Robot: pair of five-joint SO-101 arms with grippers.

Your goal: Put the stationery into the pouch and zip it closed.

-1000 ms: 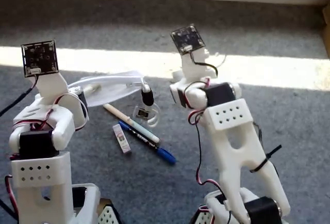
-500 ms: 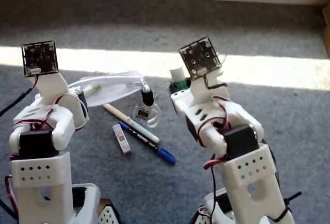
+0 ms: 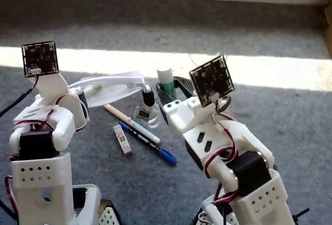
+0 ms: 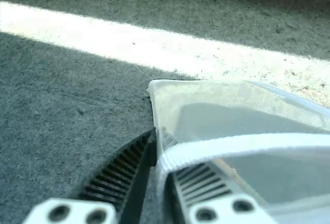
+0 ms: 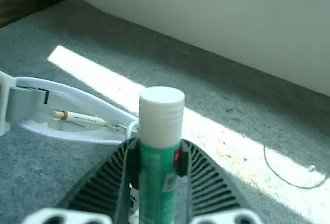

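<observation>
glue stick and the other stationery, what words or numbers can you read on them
No text is readable in any view.
Glue stick: print and a red mark on the green label, too blurred to read.
Small white box: label marks, too small to read.
Small tag: dark mark, too small to read.
Blue pen: dark band, no legible print.

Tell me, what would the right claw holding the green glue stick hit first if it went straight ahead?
Most likely the carpet or the wall beyond: the right gripper, clamped on the glue stick, points past the open pouch. Depth is unclear, so it might slip past onto the carpet.
</observation>
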